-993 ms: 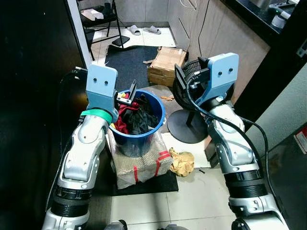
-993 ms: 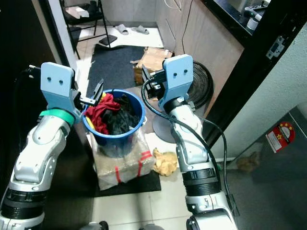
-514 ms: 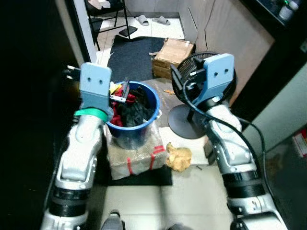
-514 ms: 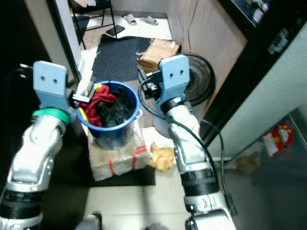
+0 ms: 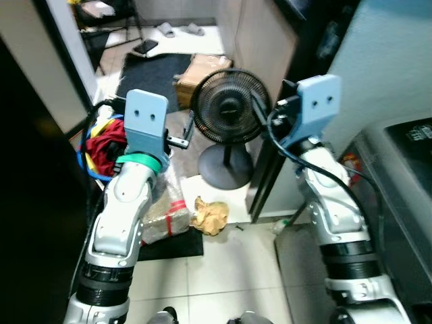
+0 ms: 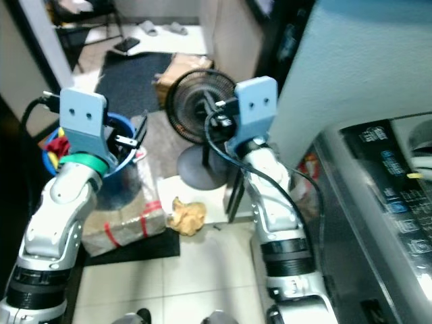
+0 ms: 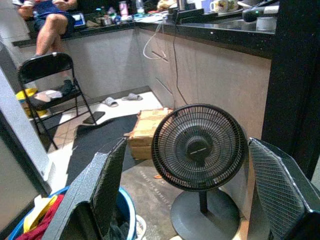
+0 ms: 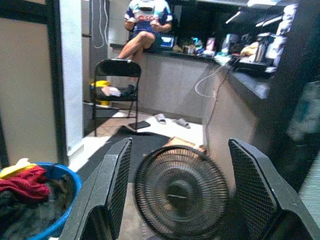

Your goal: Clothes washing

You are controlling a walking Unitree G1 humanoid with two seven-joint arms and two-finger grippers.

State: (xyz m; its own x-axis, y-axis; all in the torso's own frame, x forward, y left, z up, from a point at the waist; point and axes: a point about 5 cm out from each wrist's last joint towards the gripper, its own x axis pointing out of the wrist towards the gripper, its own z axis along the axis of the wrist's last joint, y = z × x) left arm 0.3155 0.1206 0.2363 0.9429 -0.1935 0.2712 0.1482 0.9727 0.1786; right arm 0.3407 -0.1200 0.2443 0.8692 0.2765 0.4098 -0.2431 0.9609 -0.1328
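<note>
At left of frame: laundry unloaded.
We find clothes (image 5: pixel 108 143) in bucket (image 5: pixel 90 177); left gripper (image 7: pixel 185 195) and right gripper (image 8: pixel 172 200) spread, empty.

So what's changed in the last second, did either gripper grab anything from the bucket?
No grab. The head camera swung right: the blue bucket of clothes now sits at the left edge, the fan is centred, and a washing machine has come into view. Left gripper and right gripper stay raised, open and empty.
</note>
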